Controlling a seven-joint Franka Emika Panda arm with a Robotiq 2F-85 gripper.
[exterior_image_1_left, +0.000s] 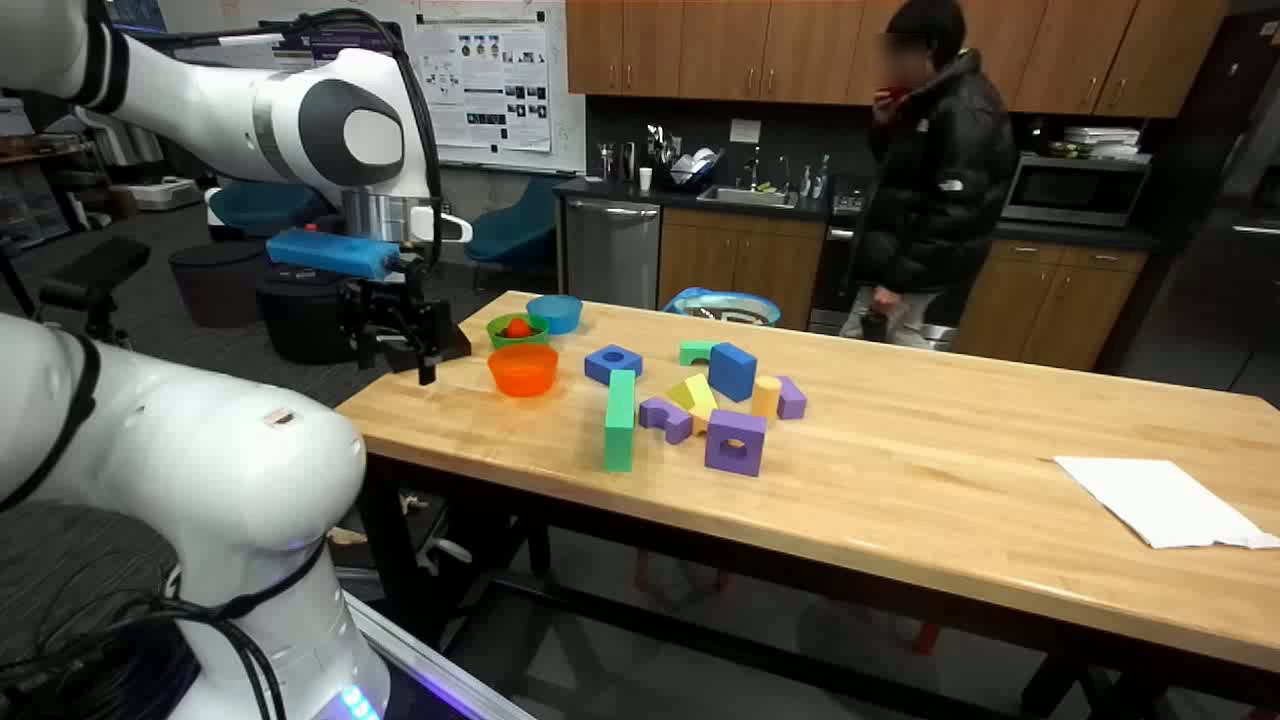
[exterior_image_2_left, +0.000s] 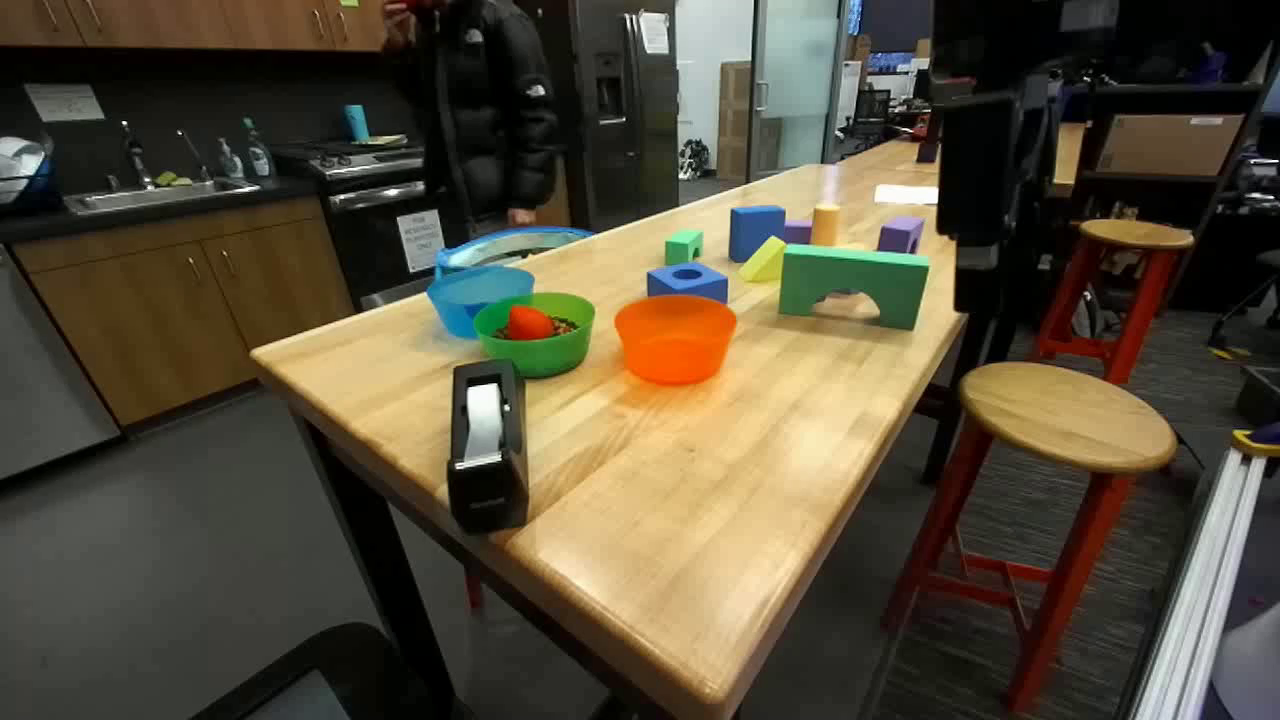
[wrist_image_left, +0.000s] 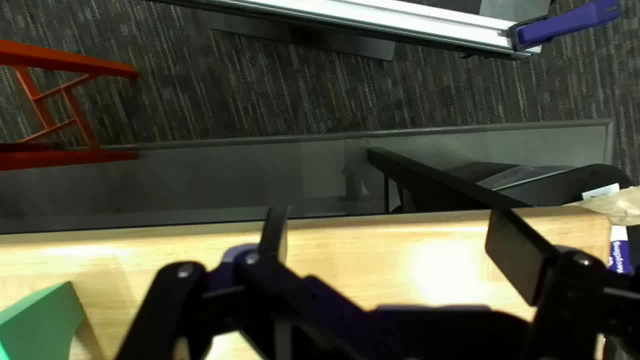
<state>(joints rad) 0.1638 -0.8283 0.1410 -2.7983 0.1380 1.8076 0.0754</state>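
Observation:
My gripper (exterior_image_1_left: 398, 362) hangs above the near left end of the wooden table (exterior_image_1_left: 900, 440), its fingers apart with nothing between them. In the wrist view the open fingers (wrist_image_left: 392, 240) frame bare wood and the table edge. Nearest to it in an exterior view are a black tape dispenser (exterior_image_2_left: 487, 445) and an orange bowl (exterior_image_1_left: 523, 372). A green bowl (exterior_image_2_left: 540, 352) holds a red-orange object (exterior_image_2_left: 528, 323); a blue bowl (exterior_image_1_left: 555, 314) stands beside it. A green arch block (exterior_image_1_left: 619, 425) stands further along, and part of it shows in the wrist view (wrist_image_left: 42, 320).
Behind the arch block lie a blue block with a hole (exterior_image_1_left: 613, 364), a purple block with a hole (exterior_image_1_left: 735, 443), a yellow block (exterior_image_1_left: 692, 392) and several others. White paper (exterior_image_1_left: 1160, 495) lies at the far end. Stools (exterior_image_2_left: 1068, 415) stand alongside; a person (exterior_image_1_left: 935, 170) stands behind the table.

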